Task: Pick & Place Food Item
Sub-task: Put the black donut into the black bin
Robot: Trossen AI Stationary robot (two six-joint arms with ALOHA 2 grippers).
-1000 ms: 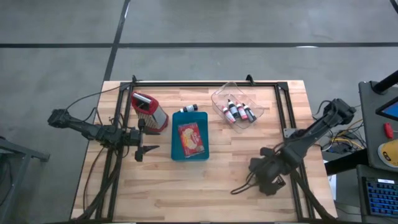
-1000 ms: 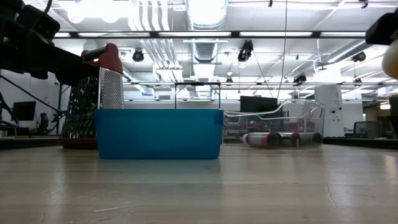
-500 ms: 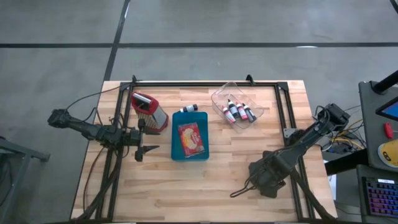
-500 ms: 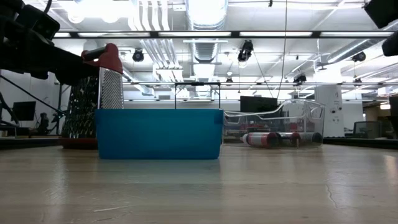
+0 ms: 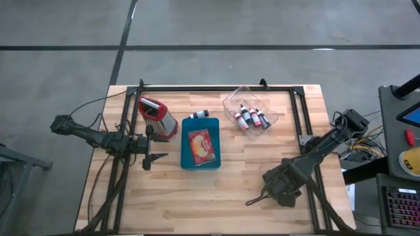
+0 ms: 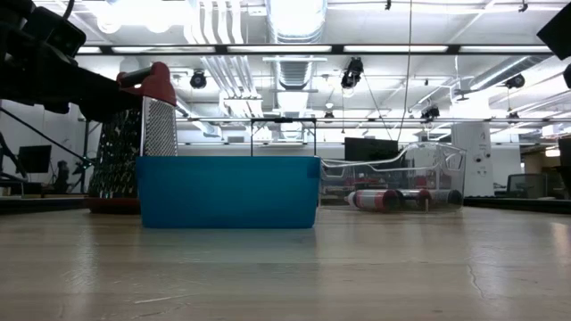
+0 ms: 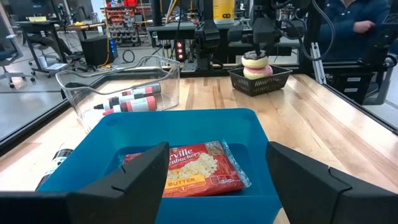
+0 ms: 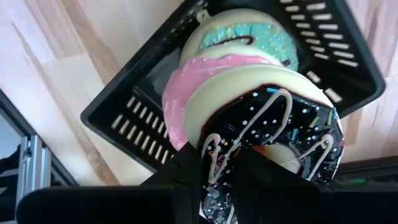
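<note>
- Right gripper (image 8: pixel 227 171) sits low over the black wire basket (image 8: pixel 155 99) at the near right of the wooden table (image 5: pixel 230 196); its fingers pinch the rim of the chocolate-glazed donut with white drizzle (image 8: pixel 273 143), top of a stack of three.
- Under it in the basket: a pink-frosted donut (image 8: pixel 205 87) and a teal-frosted donut with sprinkles (image 8: pixel 249 37).
- Change over the last second: in the high view the right arm's elbow pulled back toward the table's right edge, while the gripper shifted only slightly and stayed over the basket. In the low view the arm has nearly left the top right corner.
- My read: grasp is made and the release is about to start; the donut is already on the stack.
- Likely target is the black basket, not the blue rectangular plastic bin (image 5: pixel 200 149) at mid-table, which already holds a red popcorn packet (image 7: pixel 189 169).
- Left gripper (image 7: pixel 217 180) unchanged: parked just left of the bin, fingers spread wide, holding nothing.
- Risk: the pink donut may shift under the top one.
</note>
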